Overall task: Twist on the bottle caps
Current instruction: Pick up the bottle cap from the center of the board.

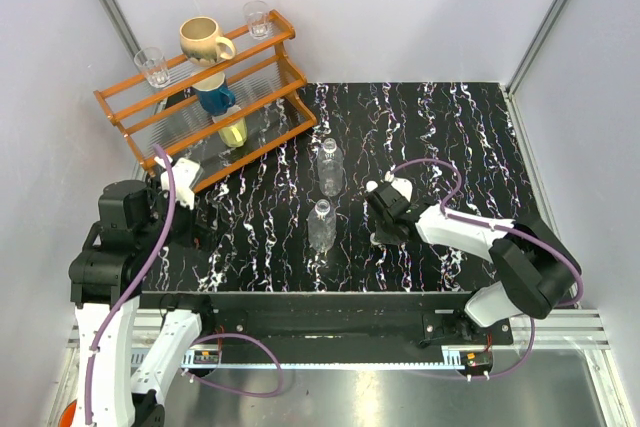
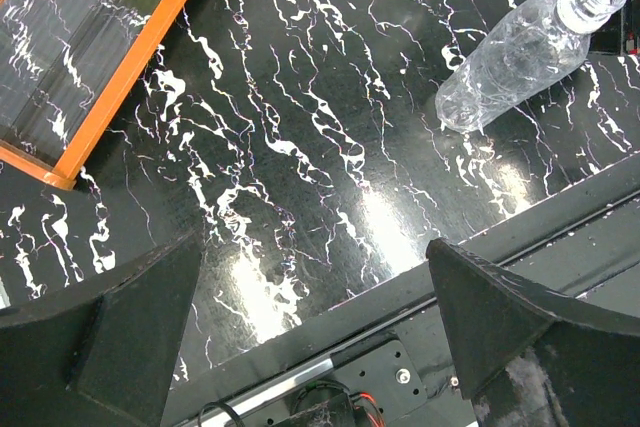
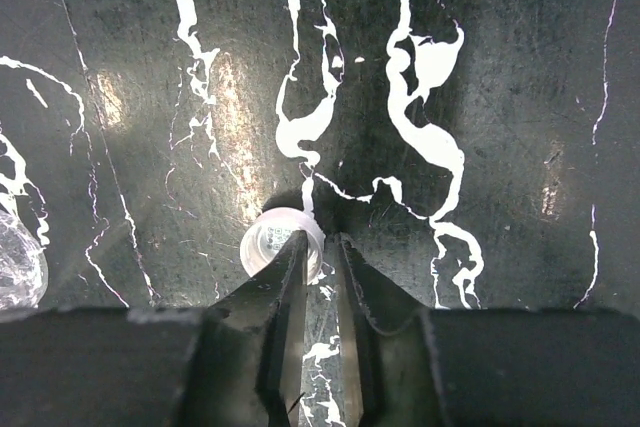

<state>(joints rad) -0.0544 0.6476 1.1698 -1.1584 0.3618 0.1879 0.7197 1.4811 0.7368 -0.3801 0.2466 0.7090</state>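
The cap (image 3: 268,242) lies flat on the bench (image 3: 500,97), its axis upright, partly hidden under one finger of your right tool (image 3: 322,247). That tool is nearly closed, with only a slit between the jaws, and you cannot tell whether it pinches the cap's rim. Nothing is screwed on yet. The far bottle (image 1: 331,165) and near bottle (image 1: 322,225) seem to stand upright mid-bench, bare necks pointing up. A second cap shows. Your left tool (image 2: 315,282) gapes wide and holds nothing.
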